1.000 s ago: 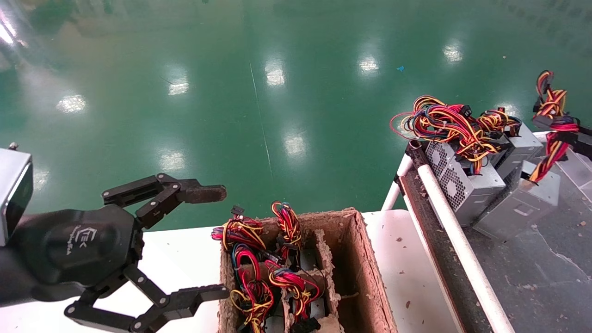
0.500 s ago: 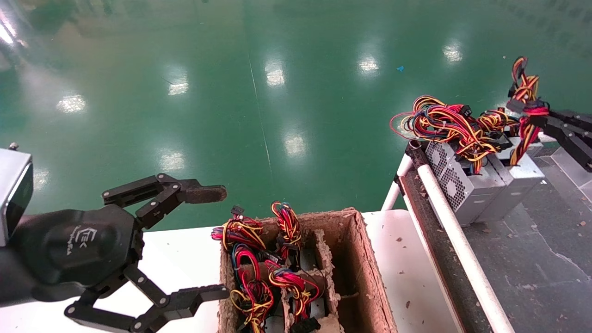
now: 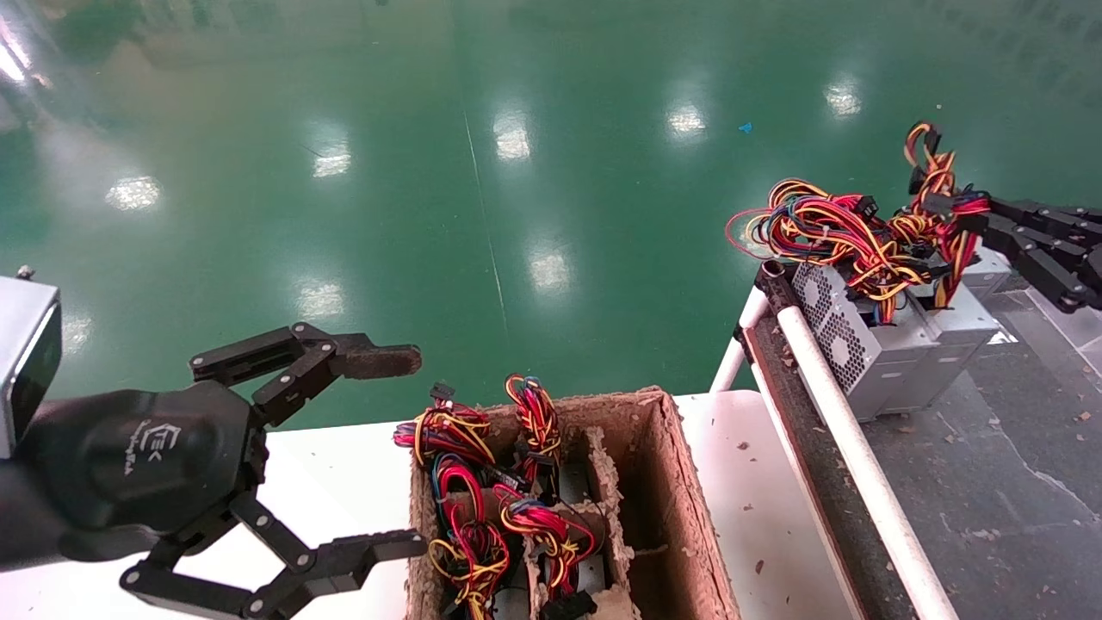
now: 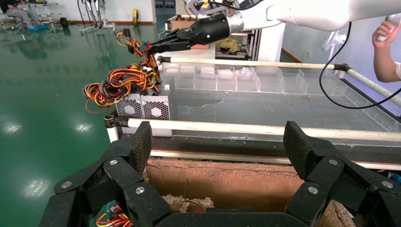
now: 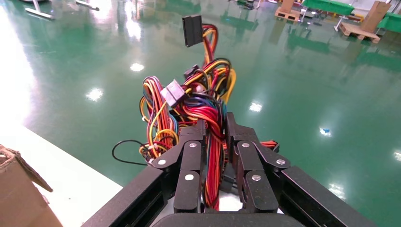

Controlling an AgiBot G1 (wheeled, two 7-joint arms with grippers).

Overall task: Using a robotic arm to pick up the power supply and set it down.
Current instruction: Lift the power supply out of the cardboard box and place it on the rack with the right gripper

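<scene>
The robotic arm comes in from the right, and its right gripper (image 3: pixel 966 217) (image 5: pixel 215 128) is shut on the red, yellow and orange wire bunch (image 5: pixel 198 101) of the power supply (image 3: pixel 951 331). That silver-grey box hangs by its wires low over the dark belt (image 3: pixel 990 491), pressed against the mesh-faced units. I cannot tell whether it rests on the belt. In the left wrist view the right gripper (image 4: pixel 158 46) holds the wires high over those units. My left gripper (image 3: pixel 411 452) (image 4: pixel 217 144) stands open and empty by the cardboard box.
A cardboard box (image 3: pixel 680 482) on the white table (image 3: pixel 344 456) holds several wired power supplies. Two mesh-faced units (image 3: pixel 839 344) (image 4: pixel 142 106) with a wire tangle (image 3: pixel 826 228) stand behind a white pipe rail (image 3: pixel 848 439). A person's arm (image 4: pixel 385 52) shows far off.
The right gripper has carried the hanging power supply left and away from me. The box now sits against the mesh-faced units. The left arm has not moved.
</scene>
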